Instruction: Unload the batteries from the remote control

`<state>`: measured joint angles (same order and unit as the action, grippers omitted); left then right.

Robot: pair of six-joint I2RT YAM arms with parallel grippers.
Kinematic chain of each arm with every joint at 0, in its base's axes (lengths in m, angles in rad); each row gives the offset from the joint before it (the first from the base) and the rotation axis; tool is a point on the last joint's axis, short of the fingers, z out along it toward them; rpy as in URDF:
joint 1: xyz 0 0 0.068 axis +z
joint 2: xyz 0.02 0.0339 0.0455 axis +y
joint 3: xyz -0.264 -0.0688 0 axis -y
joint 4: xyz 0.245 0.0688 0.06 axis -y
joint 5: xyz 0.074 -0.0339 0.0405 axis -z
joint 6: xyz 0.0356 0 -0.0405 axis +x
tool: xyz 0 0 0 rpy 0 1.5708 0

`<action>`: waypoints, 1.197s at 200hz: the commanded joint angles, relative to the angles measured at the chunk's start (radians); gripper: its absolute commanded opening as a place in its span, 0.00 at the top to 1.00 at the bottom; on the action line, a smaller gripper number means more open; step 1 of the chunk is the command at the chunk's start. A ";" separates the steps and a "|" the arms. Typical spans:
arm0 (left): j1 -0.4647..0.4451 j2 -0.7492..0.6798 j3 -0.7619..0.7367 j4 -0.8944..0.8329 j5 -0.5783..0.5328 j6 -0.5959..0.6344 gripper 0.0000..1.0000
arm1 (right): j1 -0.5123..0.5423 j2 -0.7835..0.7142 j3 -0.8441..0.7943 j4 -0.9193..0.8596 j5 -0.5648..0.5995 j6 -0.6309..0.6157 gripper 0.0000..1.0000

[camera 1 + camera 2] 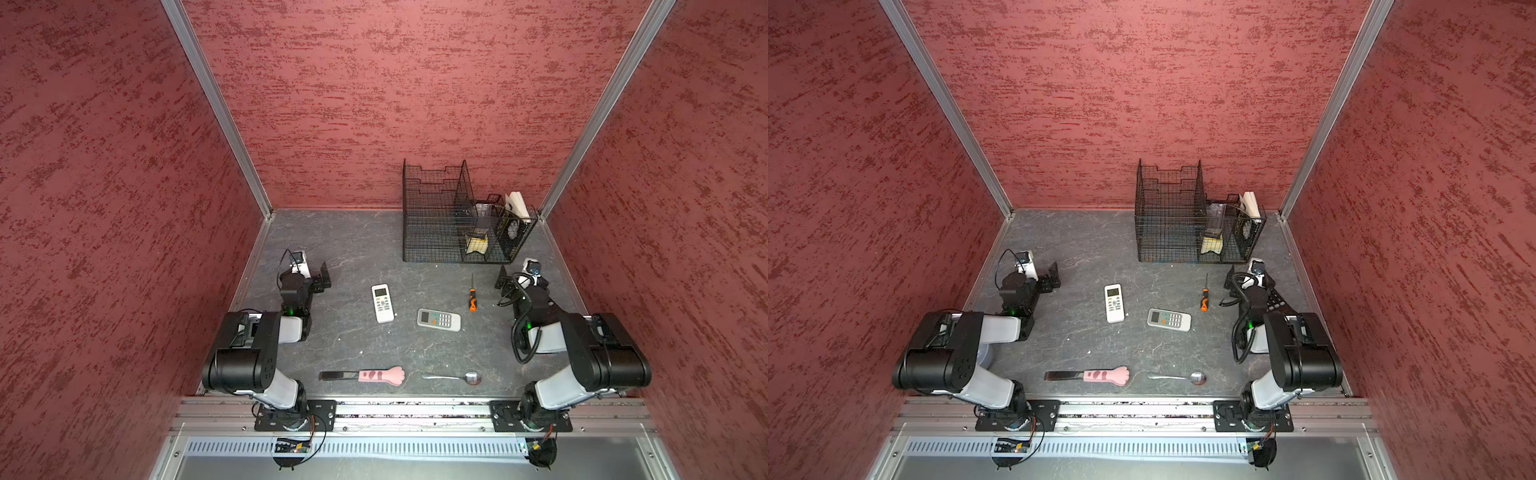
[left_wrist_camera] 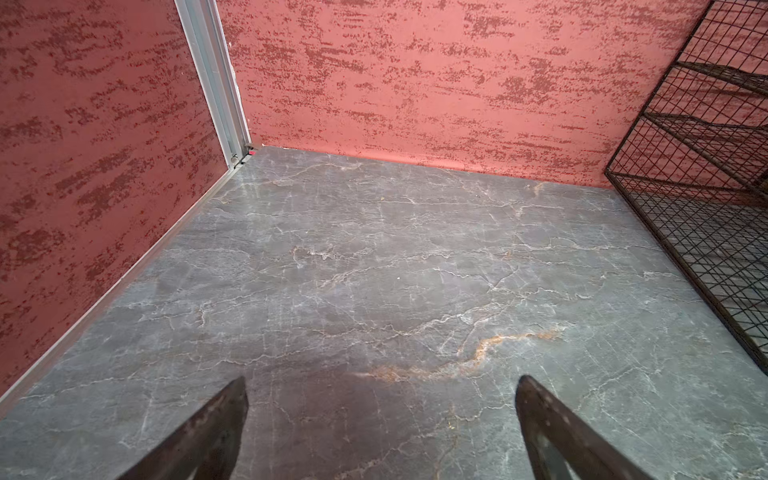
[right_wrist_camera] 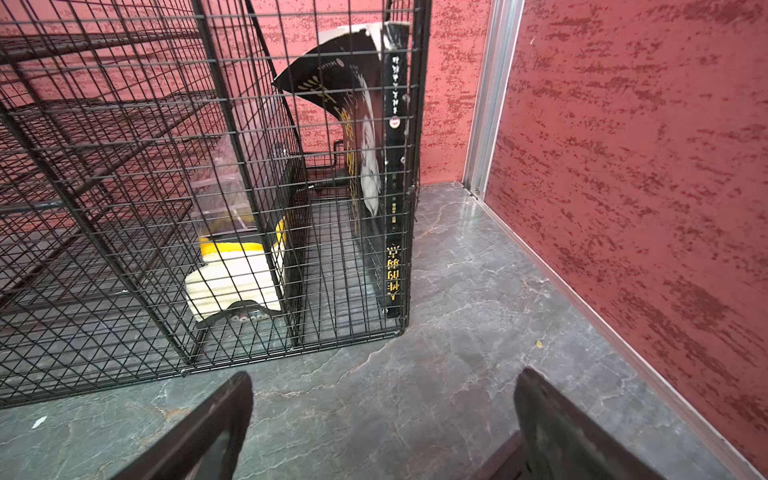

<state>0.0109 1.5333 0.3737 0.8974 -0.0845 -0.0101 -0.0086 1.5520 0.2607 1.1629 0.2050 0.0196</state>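
My left gripper [image 2: 382, 382] and right gripper [image 3: 384, 376] both stand wide and empty, low near the desk's [image 1: 353, 345] left and right edges, which leaves the middle free. There the white remote [image 1: 382, 303] and grey remote [image 1: 439, 319] lie buttons up, a little apart. No batteries show. I judge they sit inside, under covers facing the desk, so a remote needs turning over first. The screwdriver [image 1: 472, 297] lies near my right gripper.

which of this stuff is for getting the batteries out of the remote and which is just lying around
For the job: white remote, light-grey remote, perhaps the orange-handled screwdriver. Batteries not visible.
Lying about: pink cat-paw tool, spoon, wire rack with a book.
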 commanded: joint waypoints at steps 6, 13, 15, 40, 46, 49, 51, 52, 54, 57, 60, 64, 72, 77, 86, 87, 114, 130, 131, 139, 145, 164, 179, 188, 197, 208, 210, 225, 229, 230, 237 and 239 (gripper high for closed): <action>-0.001 0.002 -0.005 0.020 0.000 -0.004 0.01 | -0.002 0.001 0.004 0.039 -0.013 0.006 0.01; 0.000 0.002 -0.005 0.020 -0.001 -0.005 0.01 | -0.002 0.000 0.005 0.038 -0.013 0.005 0.01; 0.000 0.002 -0.005 0.020 -0.001 -0.005 0.01 | -0.004 0.000 0.005 0.039 -0.013 0.006 0.01; -0.002 0.002 -0.005 0.019 0.000 -0.004 0.00 | -0.002 0.001 0.004 0.038 -0.013 0.006 0.01; -0.001 0.002 -0.005 0.020 0.000 -0.004 0.01 | -0.003 0.002 0.004 0.038 -0.013 0.006 0.01; -0.001 0.002 -0.005 0.020 -0.001 -0.005 0.01 | -0.003 0.001 0.004 0.038 -0.013 0.006 0.01; -0.001 0.003 -0.005 0.020 -0.001 -0.004 0.01 | -0.002 0.000 0.004 0.039 -0.013 0.006 0.01; -0.001 0.002 -0.005 0.020 -0.001 -0.004 0.01 | -0.003 0.001 0.005 0.039 -0.013 0.005 0.01; 0.000 0.002 -0.005 0.020 -0.001 -0.004 0.01 | -0.002 0.001 0.005 0.039 -0.013 0.005 0.01; -0.001 0.002 -0.005 0.019 -0.001 -0.004 0.01 | -0.004 0.000 0.004 0.038 -0.013 0.005 0.01; -0.001 0.002 -0.005 0.020 -0.001 -0.005 0.01 | -0.003 0.000 0.005 0.039 -0.013 0.006 0.01; 0.000 0.002 -0.005 0.020 0.000 -0.005 0.01 | -0.003 0.000 0.004 0.039 -0.013 0.006 0.01; 0.000 0.002 -0.005 0.019 0.000 -0.005 0.00 | -0.003 0.001 0.004 0.039 -0.013 0.007 0.01; 0.000 0.002 -0.005 0.020 0.000 -0.005 0.01 | -0.003 0.001 0.003 0.038 -0.013 0.005 0.01; 0.000 0.002 -0.005 0.020 -0.001 -0.005 0.01 | -0.003 0.000 0.004 0.040 -0.013 0.005 0.01; -0.001 0.002 -0.005 0.020 0.000 -0.005 0.01 | -0.003 0.000 0.004 0.040 -0.013 0.005 0.01; -0.001 0.002 -0.005 0.019 -0.001 -0.004 0.01 | -0.002 0.000 0.004 0.039 -0.013 0.006 0.01; 0.000 0.002 -0.005 0.020 0.000 -0.004 0.01 | -0.002 0.000 0.004 0.038 -0.013 0.006 0.01; 0.000 0.002 -0.005 0.020 0.000 -0.004 0.01 | -0.003 0.000 0.004 0.039 -0.013 0.005 0.01; -0.001 0.002 -0.005 0.020 0.000 -0.004 0.01 | -0.003 0.001 0.004 0.038 -0.013 0.006 0.01; 0.000 0.002 -0.005 0.020 0.000 -0.004 0.00 | -0.003 0.001 0.004 0.039 -0.013 0.005 0.01; 0.000 0.002 -0.005 0.020 0.000 -0.004 0.01 | -0.003 0.001 0.004 0.038 -0.013 0.006 0.01; 0.000 0.003 -0.005 0.020 0.000 -0.004 0.01 | -0.004 0.000 0.008 0.032 -0.016 0.008 0.01; 0.000 0.002 -0.005 0.020 0.000 -0.004 0.00 | -0.003 0.001 0.008 0.031 -0.016 0.008 0.01; 0.000 0.002 -0.005 0.020 0.000 -0.004 0.01 | -0.004 0.001 0.008 0.031 -0.016 0.008 0.01; 0.001 0.003 -0.004 0.020 -0.001 -0.004 0.01 | -0.003 0.001 0.006 0.035 -0.016 0.008 0.01; 0.001 0.003 -0.005 0.020 0.000 -0.005 0.01 | -0.003 0.001 0.005 0.034 -0.016 0.008 0.01; 0.001 0.000 -0.006 0.022 -0.013 -0.009 0.00 | -0.003 0.000 0.005 0.037 -0.015 0.008 0.01; 0.001 -0.004 -0.004 0.011 -0.031 -0.014 0.00 | -0.002 0.000 0.002 0.041 -0.014 0.007 0.01; 0.000 -0.007 -0.003 0.008 -0.035 -0.017 0.01 | -0.003 -0.001 0.002 0.043 -0.013 0.007 0.01; 0.001 -0.029 0.003 -0.026 -0.056 -0.029 0.01 | -0.003 -0.010 -0.002 0.050 -0.004 0.005 0.01; 0.002 -0.034 0.004 -0.036 -0.050 -0.032 0.01 | -0.002 -0.018 -0.003 0.048 -0.002 0.007 0.01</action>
<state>0.0109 1.5333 0.3737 0.8970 -0.0914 -0.0132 -0.0086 1.5520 0.2607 1.1629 0.2050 0.0193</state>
